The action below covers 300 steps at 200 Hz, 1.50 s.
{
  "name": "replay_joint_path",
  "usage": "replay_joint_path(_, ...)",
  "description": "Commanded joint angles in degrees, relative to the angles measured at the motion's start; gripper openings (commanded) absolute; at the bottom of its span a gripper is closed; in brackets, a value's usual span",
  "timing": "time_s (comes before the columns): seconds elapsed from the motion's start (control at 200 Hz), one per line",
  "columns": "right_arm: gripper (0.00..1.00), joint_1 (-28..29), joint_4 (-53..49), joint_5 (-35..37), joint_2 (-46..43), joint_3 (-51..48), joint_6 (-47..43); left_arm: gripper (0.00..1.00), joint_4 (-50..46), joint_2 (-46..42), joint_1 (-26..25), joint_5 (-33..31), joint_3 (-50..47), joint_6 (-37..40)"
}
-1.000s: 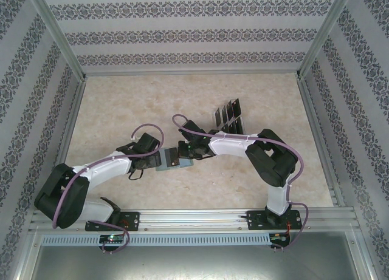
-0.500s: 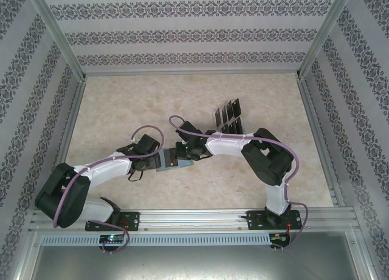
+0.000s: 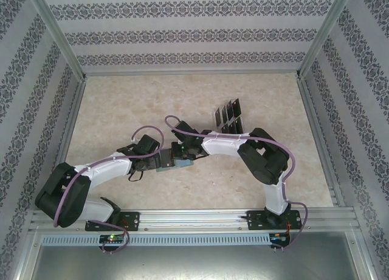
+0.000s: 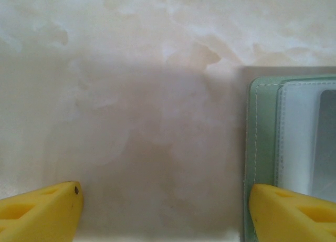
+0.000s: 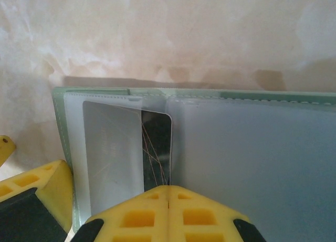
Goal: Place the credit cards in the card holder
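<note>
The right gripper [image 5: 168, 200] is shut tight, its two yellow fingertips pressed together with no gap. Directly below and ahead of them the card holder [image 5: 252, 158] lies open and flat on the marbled table [image 5: 184, 37], frosted pockets facing up. One black credit card [image 5: 156, 147] sits just ahead of the fingertips, slid partway into the pocket to their left, with a dark strip still exposed beside the holder's centre fold. The card's near edge runs under the closed tips, and I cannot tell whether they pinch it or merely rest over it. The left gripper [image 4: 165, 210] stands wide, with bare table between its fingers. Its right-hand fingertip [image 4: 289, 213] lies over the holder's green stitched border, while the other is well off to the side over the table. From above, the two grippers meet nose to nose over the holder. The remaining credit cards [image 3: 228, 115] stand tilted in a row beyond the right gripper, well apart from it.
</note>
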Motion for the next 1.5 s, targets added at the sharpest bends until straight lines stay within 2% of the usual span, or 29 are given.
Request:
replay_joint_path(0.0, 0.0, 0.69, 0.1, -0.82, 1.46, 1.57, 0.86, 0.83, 0.99, 0.6, 0.47, 0.37, -0.83, 0.02)
replay_joint_path(0.71, 0.0, -1.65, -0.03, 0.84, -2.75, -1.07, 0.21, 0.82, 1.33, 0.69, 0.47, 0.72, -1.08, -0.09)
replay_joint_path(1.494, 0.0, -0.03, 0.15, -1.28, 2.15, 1.8, 0.48, 0.82, 2.04, 1.15, 0.47, 0.98, -1.41, -0.13)
